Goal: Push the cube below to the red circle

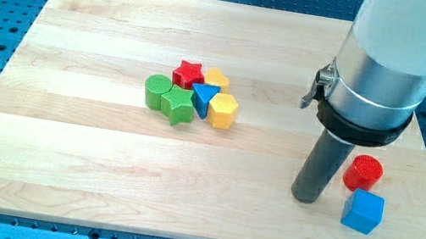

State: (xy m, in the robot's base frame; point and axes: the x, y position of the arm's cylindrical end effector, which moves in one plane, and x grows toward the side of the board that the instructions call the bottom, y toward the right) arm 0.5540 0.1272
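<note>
**Blue cube sits under the red circle, with my tip off to its left**

The blue cube (363, 212) lies near the board's (60, 164) bottom-right corner, close to the right edge; the red circle (363, 172) stands just above it, toward the view's top, the two touching or very nearly so; I cannot tell whether a sliver of wood shows between them. My tip (305, 198) rests on the wood just beside both, on the view's left, roughly level with the cube's upper half; it touches neither block as far as I can see. I carry no gripper, so nothing opens, shuts or holds; the rod is bare.

The relation that matters: the cube lies to the right of my tip and slightly lower, already below the circle; by my judgement the goal is close to met, and any remaining push should be a light one; a push straight rightward risks sliding it toward the right edge.

Well apart, near the board's middle, a cluster sits untouched: a red star (189, 72), a yellow block (217, 78), a blue triangle (203, 98), a yellow hexagon (222, 110), a green cylinder (157, 91) and another green block (178, 107).
</note>
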